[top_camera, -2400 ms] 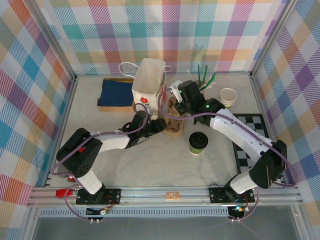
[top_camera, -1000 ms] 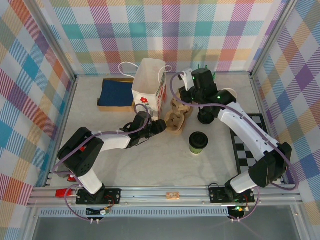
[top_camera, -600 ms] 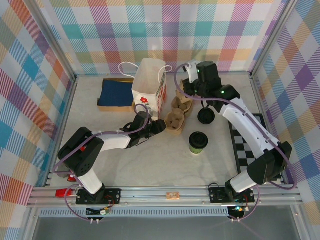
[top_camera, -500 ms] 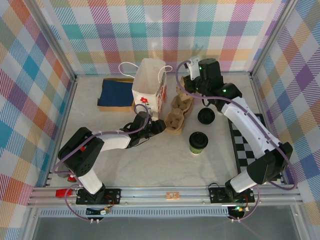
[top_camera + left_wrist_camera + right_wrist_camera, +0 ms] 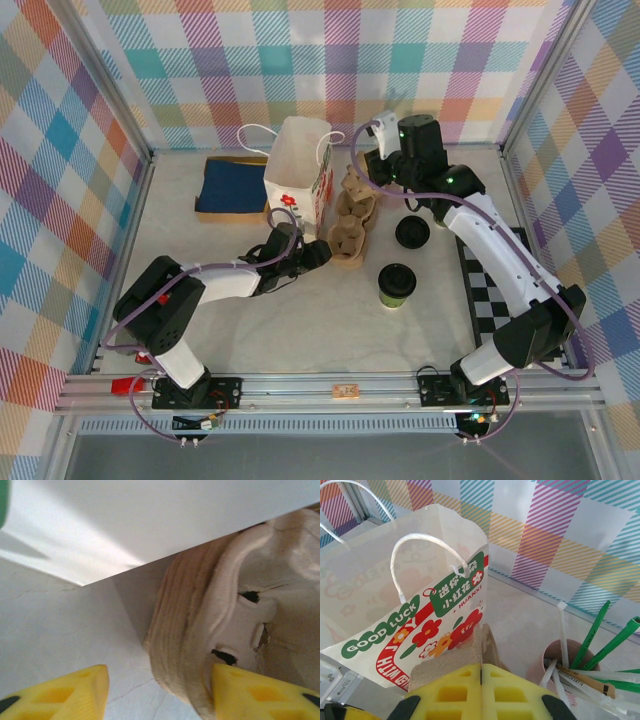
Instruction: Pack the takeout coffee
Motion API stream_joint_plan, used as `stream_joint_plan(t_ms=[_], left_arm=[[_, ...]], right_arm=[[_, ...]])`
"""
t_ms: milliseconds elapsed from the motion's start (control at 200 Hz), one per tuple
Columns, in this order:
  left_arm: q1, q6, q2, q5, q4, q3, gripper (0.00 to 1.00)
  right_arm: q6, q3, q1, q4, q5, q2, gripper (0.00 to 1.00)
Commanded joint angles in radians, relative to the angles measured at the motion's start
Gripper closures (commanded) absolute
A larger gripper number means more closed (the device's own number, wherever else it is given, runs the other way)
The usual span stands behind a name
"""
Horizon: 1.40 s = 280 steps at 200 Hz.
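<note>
Eyes on the paper bag (image 5: pixel 395 605) first: white, with looped handles, and "GOOD LUCK" curves along a green band on its side. Above that sits a green panel of Chinese characters with "+ HUANXI" under it. A red strip lower down reads "WITH", and red and orange flowers are dotted around. From above, the bag (image 5: pixel 298 155) stands upright at the back of the bench (image 5: pixel 300 320), mouth open to the top.

The right gripper (image 5: pixel 481 680) is right beside the bag, and its jaws are clenched tight on a thin edge of the cardboard cup carrier (image 5: pixel 445 667). In the overhead view the right gripper (image 5: pixel 362 178) has the far end of the carrier (image 5: pixel 348 225), which runs down along the bag's right side.

At the near end is the left gripper (image 5: pixel 322 250). Its wrist view shows the left gripper (image 5: pixel 160 692) released, yellow fingers (image 5: pixel 65 695) spread apart. The carrier (image 5: pixel 200 645) rim is against one finger, with open bench showing before the other.

The pink pot (image 5: pixel 555 660) behind holds green and white sticks (image 5: pixel 592 640), leaning every way.

And the takeout coffee (image 5: pixel 397 285)? It stands upright on the bare bench with its black lid on, near the carrier's front end but apart from it, between the carrier and the checkered mat (image 5: pixel 495 290).
</note>
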Motion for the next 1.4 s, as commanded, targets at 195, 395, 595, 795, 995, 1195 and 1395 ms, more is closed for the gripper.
stream_joint_plan(t_ms=[195,395,595,795,995,1195,1395], left_arm=[[-0.021,0.047,-0.182,0.003,-0.195,0.093,0.30],[-0.019,0.065,-0.311,-0.039,-0.289,0.115,0.30],[-0.001,0.078,-0.425,-0.094,-0.367,0.081,0.32],[0.017,0.085,-0.522,-0.108,-0.421,0.040,0.34],[0.017,0.091,-0.577,-0.117,-0.459,0.046,0.35],[0.017,0.102,-0.613,-0.130,-0.490,0.057,0.36],[0.019,0.110,-0.672,-0.167,-0.531,0.059,0.37]], right_arm=[[-0.179,-0.066,0.102,0.034,0.082,-0.079,1.00],[-0.289,-0.195,0.249,0.101,0.196,-0.128,1.00],[-0.326,-0.313,0.351,0.128,0.298,-0.138,1.00],[-0.334,-0.383,0.369,0.167,0.345,-0.176,1.00],[-0.400,-0.336,0.371,0.200,0.380,-0.202,1.00],[-0.542,-0.299,0.371,0.307,0.441,-0.194,1.00],[-0.708,-0.256,0.371,0.414,0.501,-0.121,1.00]])
